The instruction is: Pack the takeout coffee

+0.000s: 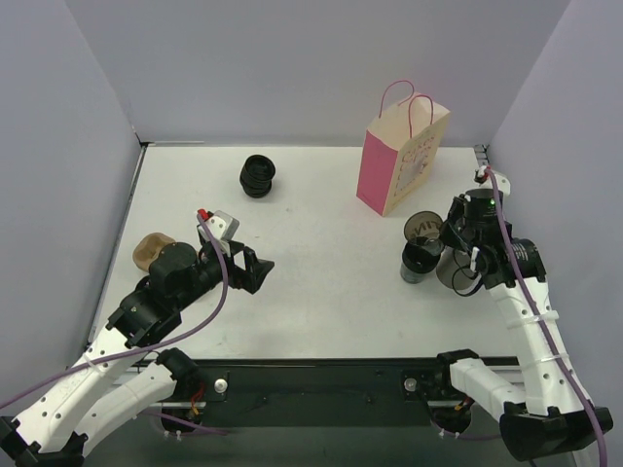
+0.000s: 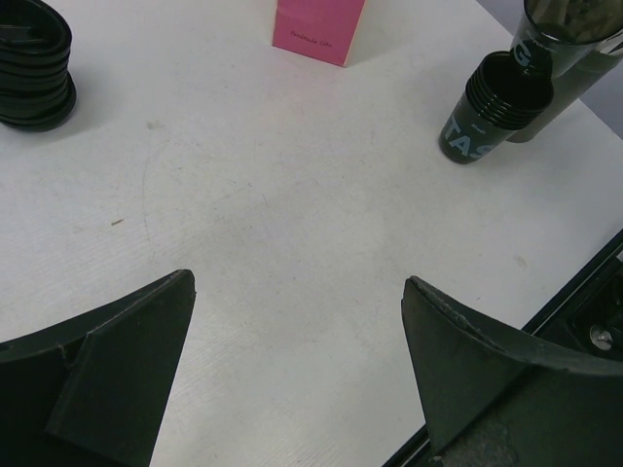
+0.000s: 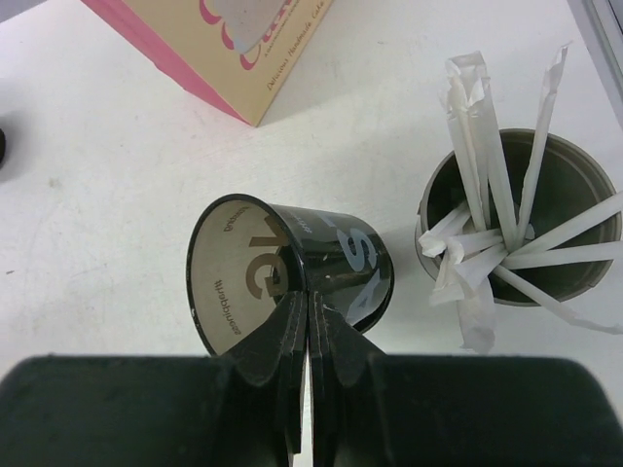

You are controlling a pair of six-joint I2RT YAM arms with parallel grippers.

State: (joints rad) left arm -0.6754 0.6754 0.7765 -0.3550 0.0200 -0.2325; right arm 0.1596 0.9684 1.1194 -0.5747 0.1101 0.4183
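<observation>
My right gripper [image 3: 310,309] is shut on the rim of a black takeout coffee cup [image 3: 343,255]. One finger is inside the wall and one outside. The cup hangs tilted on its side, its open mouth showing a grey inside, and it has no lid. From above, this cup [image 1: 454,275] is over the back edge of a nested stack of black cups [image 1: 417,261] [image 2: 485,115], with the right gripper just right of it. Behind them stands the pink paper bag [image 1: 402,158] [image 3: 229,44] [image 2: 317,29], upright. My left gripper [image 1: 255,271] [image 2: 297,292] is wide open over bare table at the left.
A grey cup of white wrapped sticks [image 3: 516,219] [image 1: 424,226] [image 2: 572,39] stands beside the held cup. A short ribbed black stack [image 1: 258,175] [image 2: 34,68] sits at the back left. A brown round thing [image 1: 150,251] lies behind the left arm. Grey walls enclose the table.
</observation>
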